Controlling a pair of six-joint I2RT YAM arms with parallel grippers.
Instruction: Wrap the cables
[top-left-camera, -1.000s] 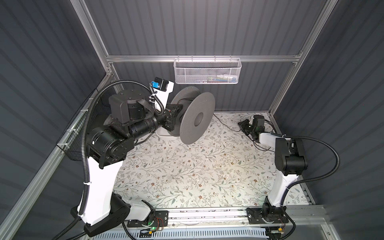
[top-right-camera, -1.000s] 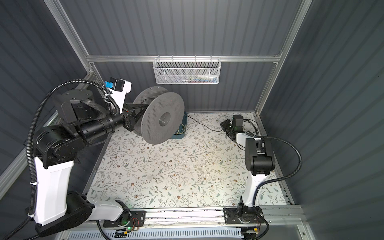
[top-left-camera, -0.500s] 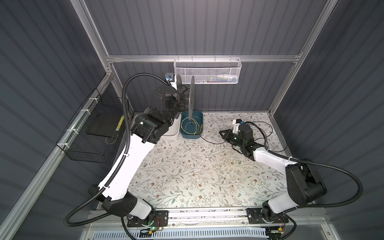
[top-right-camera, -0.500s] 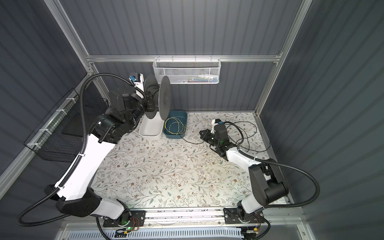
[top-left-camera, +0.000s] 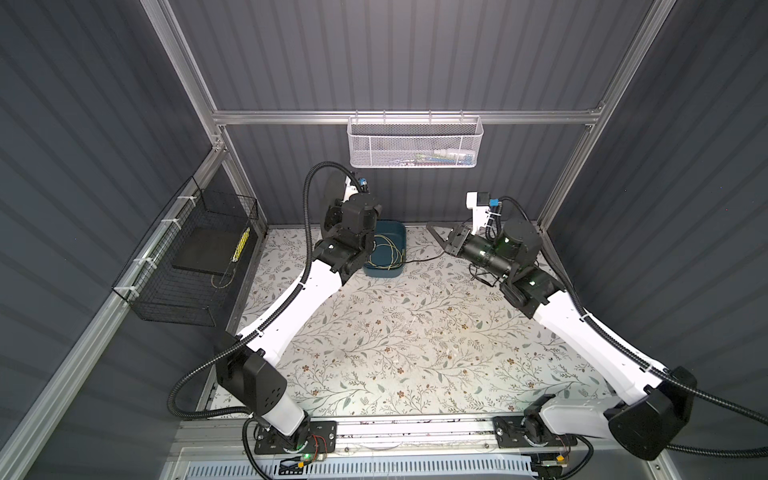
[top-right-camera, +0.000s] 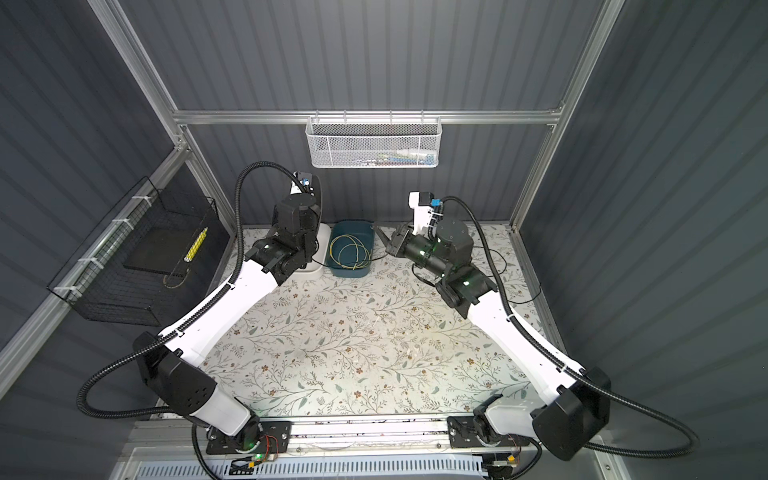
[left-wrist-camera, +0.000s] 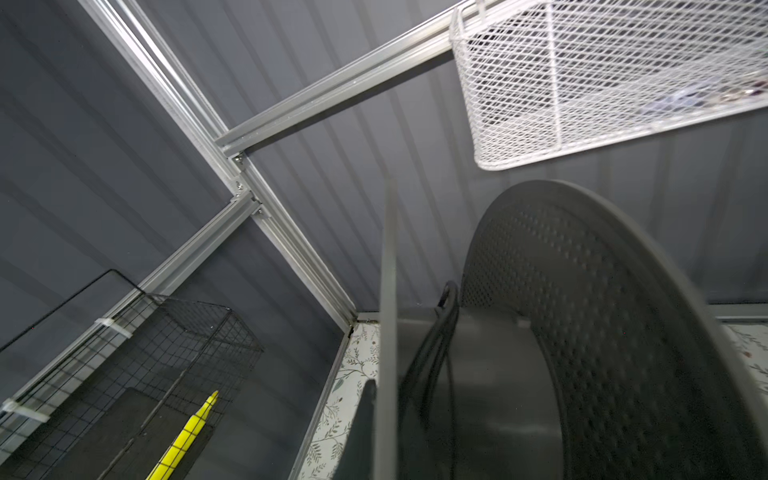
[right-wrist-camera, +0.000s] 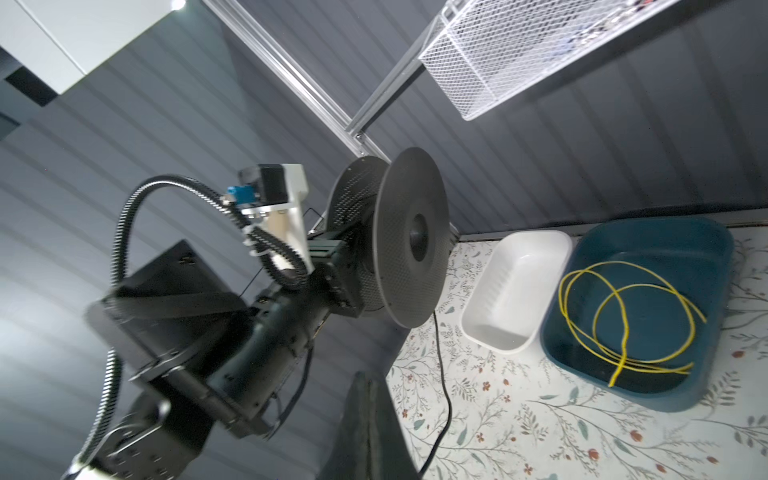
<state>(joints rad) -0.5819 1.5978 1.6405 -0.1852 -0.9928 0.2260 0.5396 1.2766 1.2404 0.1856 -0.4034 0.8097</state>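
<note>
While left fingers (left-wrist-camera: 361, 432) grip spool (right-wrist-camera: 395, 199) | yellow wire (right-wrist-camera: 622, 332) coiled in bin (right-wrist-camera: 665, 232)

Your left gripper (right-wrist-camera: 347, 245) was clamped on the spool (right-wrist-camera: 409, 237), far back. Your right gripper (top-left-camera: 436, 236) was closed, pointing toward it.

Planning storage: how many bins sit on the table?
2: a white bin at the back, and a teal bin right beside it holding the yellow cable. Others may hide behind the left arm.
</note>
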